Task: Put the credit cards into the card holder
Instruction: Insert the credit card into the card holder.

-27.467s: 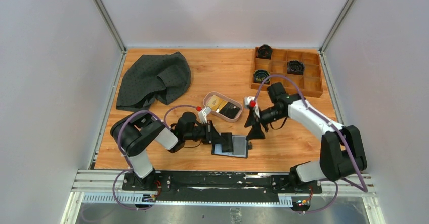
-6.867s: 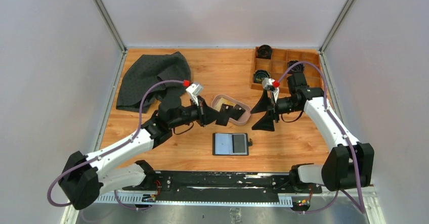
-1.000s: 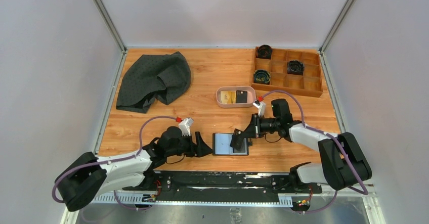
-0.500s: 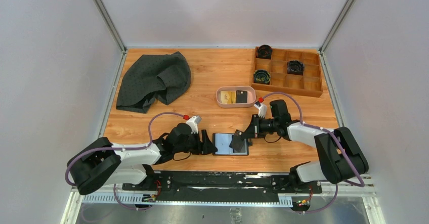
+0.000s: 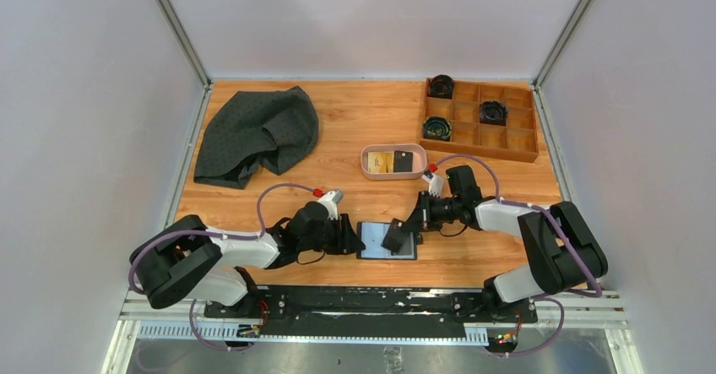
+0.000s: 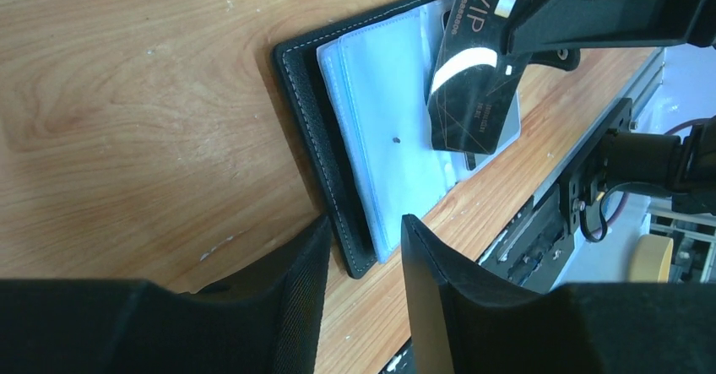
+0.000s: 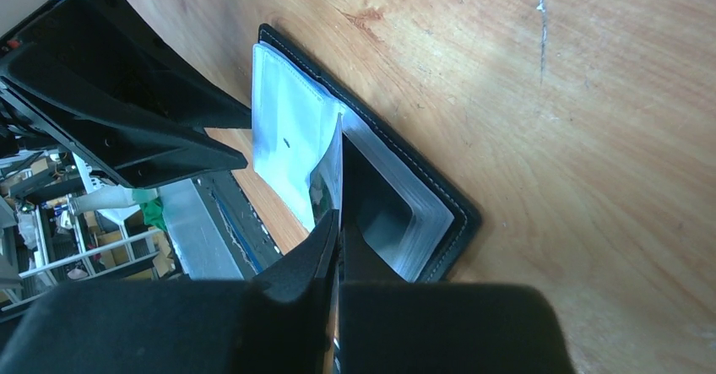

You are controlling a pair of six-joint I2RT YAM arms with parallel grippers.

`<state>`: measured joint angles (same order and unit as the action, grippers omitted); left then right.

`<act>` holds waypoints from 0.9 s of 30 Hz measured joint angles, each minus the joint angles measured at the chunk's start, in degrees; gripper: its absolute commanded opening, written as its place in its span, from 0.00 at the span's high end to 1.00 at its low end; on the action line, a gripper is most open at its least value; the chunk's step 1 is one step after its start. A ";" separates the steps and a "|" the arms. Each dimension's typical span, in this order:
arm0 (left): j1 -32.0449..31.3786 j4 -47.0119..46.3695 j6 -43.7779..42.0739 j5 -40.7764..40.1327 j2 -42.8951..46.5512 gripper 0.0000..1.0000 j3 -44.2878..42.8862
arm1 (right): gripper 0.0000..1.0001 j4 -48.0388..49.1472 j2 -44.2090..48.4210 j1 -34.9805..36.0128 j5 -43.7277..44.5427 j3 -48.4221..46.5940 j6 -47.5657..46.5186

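The black card holder (image 5: pixel 371 242) lies open on the table near the front edge, its clear pockets facing up (image 6: pixel 380 138). My right gripper (image 5: pixel 409 225) is shut on a black credit card marked VIP (image 6: pixel 473 95), holding it tilted over the holder's right half. In the right wrist view that card (image 7: pixel 337 167) shows edge-on between the pressed fingers (image 7: pixel 338 222), its tip at the pocket pages. My left gripper (image 6: pixel 363 243) is low at the holder's left edge, jaws partly apart and straddling its near corner. A gold card (image 5: pixel 380 162) and a black card (image 5: pixel 404 162) lie in the pinkish tray (image 5: pixel 393 149).
A dark grey cloth (image 5: pixel 257 133) is heaped at the back left. A wooden compartment box (image 5: pixel 480 121) with dark round items stands at the back right. The table's front edge and metal rail (image 5: pixel 363 298) run just in front of the holder.
My left gripper has slid right up to the holder's left edge and its jaws have narrowed. The right gripper with the black card has shifted slightly left over the holder.
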<state>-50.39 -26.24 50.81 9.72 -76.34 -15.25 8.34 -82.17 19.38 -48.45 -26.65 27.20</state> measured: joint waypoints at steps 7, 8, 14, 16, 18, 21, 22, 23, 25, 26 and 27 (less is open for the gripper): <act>-0.04 -1.01 -0.13 0.00 -2.40 0.63 -1.07 | 1.00 -0.81 -1.07 1.27 -0.04 -0.70 -0.02; -0.04 -1.18 -0.17 0.00 -2.69 0.63 -1.18 | 1.00 -0.92 -1.07 1.44 -0.04 -0.79 -0.02; -0.07 -2.03 -0.20 -0.04 -3.48 0.64 -1.38 | 1.00 -2.38 -1.05 1.64 -0.42 -0.83 -0.20; -0.11 -2.05 -0.20 -0.15 -3.48 0.64 -1.38 | 1.00 -3.58 -1.03 1.64 -0.68 -0.85 -0.39; -0.11 -2.05 -0.20 -0.22 -3.48 0.64 -1.38 | 1.00 -4.28 -1.01 1.64 -1.01 -0.85 -0.52; -0.17 -2.10 -0.22 -0.33 -3.52 0.64 -1.38 | 1.00 -4.98 -1.05 1.64 -1.14 -0.85 -0.57; -0.20 -2.12 -0.26 -0.35 -3.54 0.64 -1.38 | 1.00 -5.03 -1.29 1.64 -1.31 -0.87 -0.55; -0.22 -2.16 -0.42 -0.35 -3.56 0.64 -1.38 | 1.00 -5.09 -1.77 1.64 -1.46 -0.98 -0.52; -0.24 -2.19 -0.74 -0.33 -3.56 0.64 -1.40 | 1.00 -5.22 -3.43 1.64 -1.79 -1.51 -0.37; -0.28 -2.14 -0.98 -0.33 -3.56 0.64 -1.49 | 1.00 -5.35 -4.42 1.64 -2.23 -1.97 -0.22; -0.33 -2.12 -1.20 -0.33 -3.56 0.64 -1.53 | 1.00 -5.44 -5.38 1.64 -2.64 -2.47 -0.13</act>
<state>-50.72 -28.36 49.60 9.39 -79.90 -16.78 2.90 -87.55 21.02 -51.09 -29.12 27.07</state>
